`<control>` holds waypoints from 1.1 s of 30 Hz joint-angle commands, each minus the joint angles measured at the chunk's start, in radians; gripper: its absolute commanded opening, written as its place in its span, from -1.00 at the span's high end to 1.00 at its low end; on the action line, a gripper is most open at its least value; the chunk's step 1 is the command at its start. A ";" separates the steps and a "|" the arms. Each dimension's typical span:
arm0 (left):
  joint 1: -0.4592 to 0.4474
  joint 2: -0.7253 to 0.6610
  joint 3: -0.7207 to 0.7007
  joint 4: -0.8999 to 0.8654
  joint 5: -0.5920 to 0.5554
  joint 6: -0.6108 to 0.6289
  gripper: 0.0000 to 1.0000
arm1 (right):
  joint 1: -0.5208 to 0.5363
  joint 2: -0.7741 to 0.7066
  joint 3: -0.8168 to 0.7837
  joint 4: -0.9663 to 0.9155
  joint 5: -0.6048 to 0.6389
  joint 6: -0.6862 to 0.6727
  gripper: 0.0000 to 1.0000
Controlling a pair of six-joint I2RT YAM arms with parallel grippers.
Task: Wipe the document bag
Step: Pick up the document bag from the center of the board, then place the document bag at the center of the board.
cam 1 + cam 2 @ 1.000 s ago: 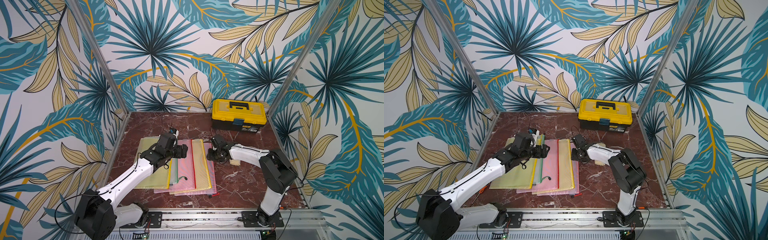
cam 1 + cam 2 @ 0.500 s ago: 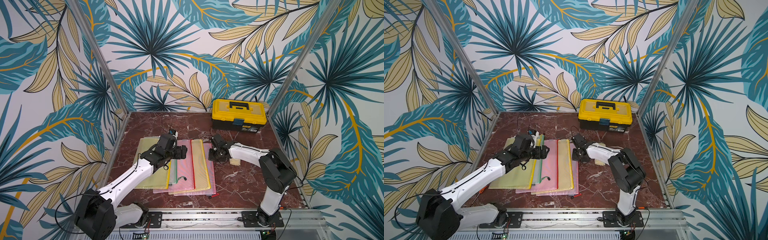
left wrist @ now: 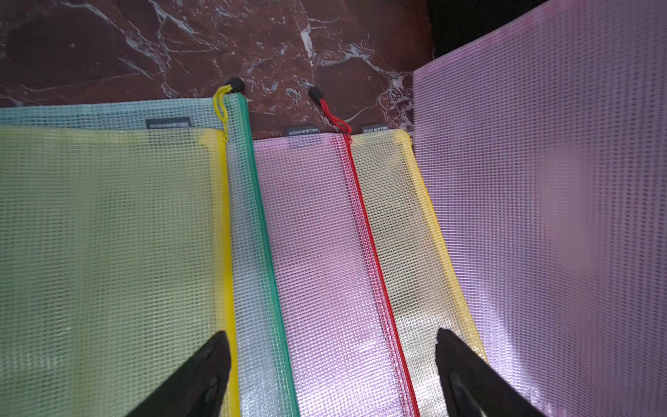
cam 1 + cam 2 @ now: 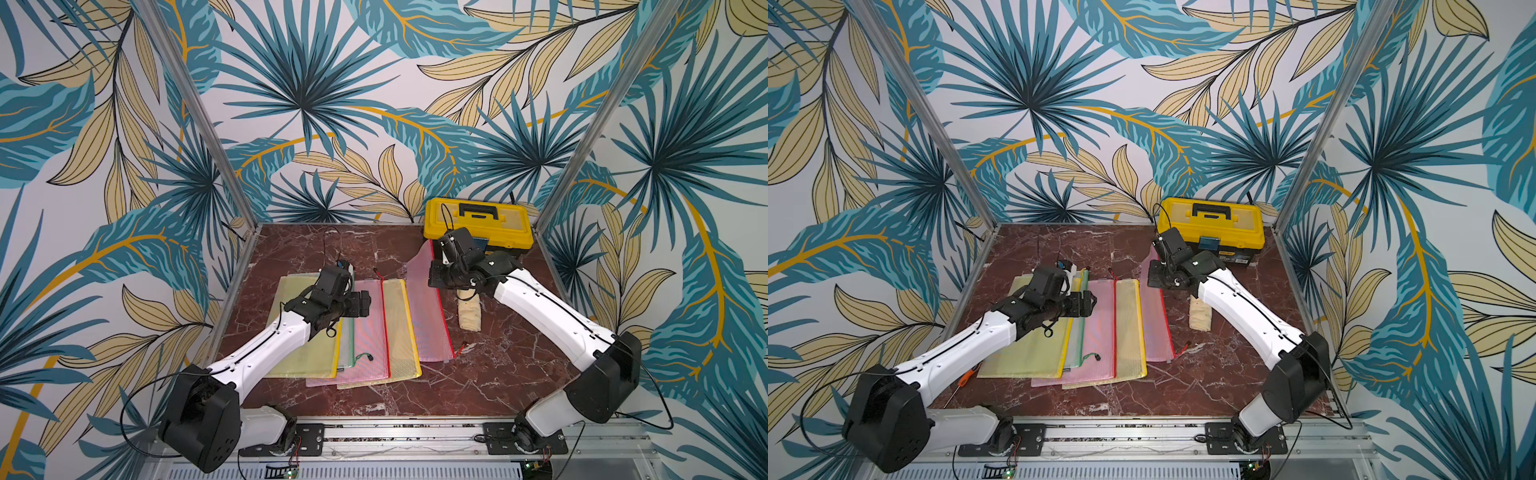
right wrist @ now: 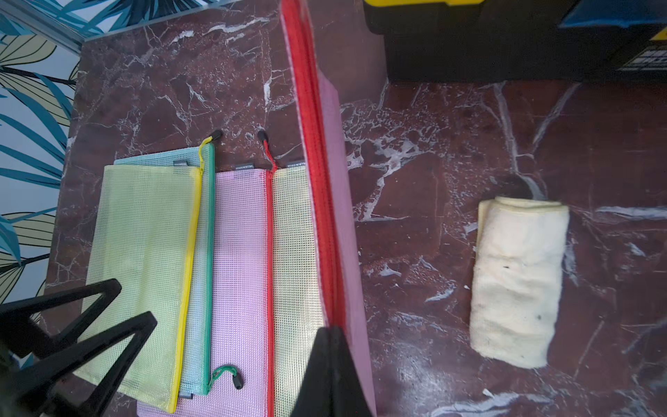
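The right tool (image 4: 434, 274) is pressed together on the red-zippered long edge of a pink mesh document bag (image 4: 424, 307), pinching it near the far end. That bag stands tilted on its side, the gripped edge raised off the marble-patterned bench (image 4: 498, 374). Its near end appears to rest on the bench, though the contact is hard to make out from above. In the right wrist view the black fingertips (image 5: 330, 346) meet on the zipper strip, and the bag (image 5: 343, 216) rises as a wall between the other bags and the cloth.

A rolled cream cloth (image 4: 469, 311) lies on the bench just beside the raised bag, partly under the right arm and untouched.

The left tool (image 4: 361, 301) is spread wide and holds nothing. It hangs over an overlapping row of flat mesh bags: a yellow-green bag (image 4: 299, 345), a pale bag with a green zipper (image 3: 252, 252), a second pink bag (image 4: 365, 332) and a yellow-edged bag (image 4: 401, 332).

A yellow toolbox (image 4: 478, 220) sits at the back of the bench, behind the right tool.
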State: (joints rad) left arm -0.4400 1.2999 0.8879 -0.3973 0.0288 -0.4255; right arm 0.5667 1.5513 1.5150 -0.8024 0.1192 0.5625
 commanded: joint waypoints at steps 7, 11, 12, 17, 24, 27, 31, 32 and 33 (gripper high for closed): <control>0.109 -0.087 -0.024 0.035 0.089 0.002 -0.82 | 0.070 0.038 0.158 -0.047 -0.120 0.024 1.00; 0.143 -0.117 -0.039 0.034 0.100 0.003 -0.83 | 0.130 0.078 0.290 -0.060 -0.121 0.027 1.00; 0.150 -0.121 -0.045 0.035 0.104 0.003 -0.83 | 0.141 0.079 0.322 -0.064 -0.117 0.026 1.00; 0.187 -0.160 -0.072 0.035 0.113 -0.006 -0.83 | 0.149 0.060 0.352 -0.013 -0.156 0.078 1.00; 0.230 -0.232 -0.077 0.035 0.137 -0.009 -0.86 | 0.120 0.006 0.117 0.088 -0.101 0.148 1.00; 0.233 -0.228 -0.070 0.035 0.167 -0.009 -0.86 | 0.047 -0.050 -0.054 0.153 -0.108 0.182 1.00; 0.233 -0.198 -0.065 0.036 0.196 -0.008 -0.86 | -0.046 -0.102 -0.222 0.167 -0.106 0.174 1.00; 0.233 -0.192 -0.065 0.036 0.202 -0.007 -0.86 | -0.060 -0.109 -0.251 0.165 -0.090 0.162 1.00; 0.233 -0.188 -0.064 0.035 0.205 -0.008 -0.86 | -0.069 -0.116 -0.274 0.168 -0.086 0.151 1.00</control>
State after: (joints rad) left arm -0.2150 1.1007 0.8135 -0.3744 0.2016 -0.4358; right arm 0.5114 1.4879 1.2900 -0.6750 0.0078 0.7181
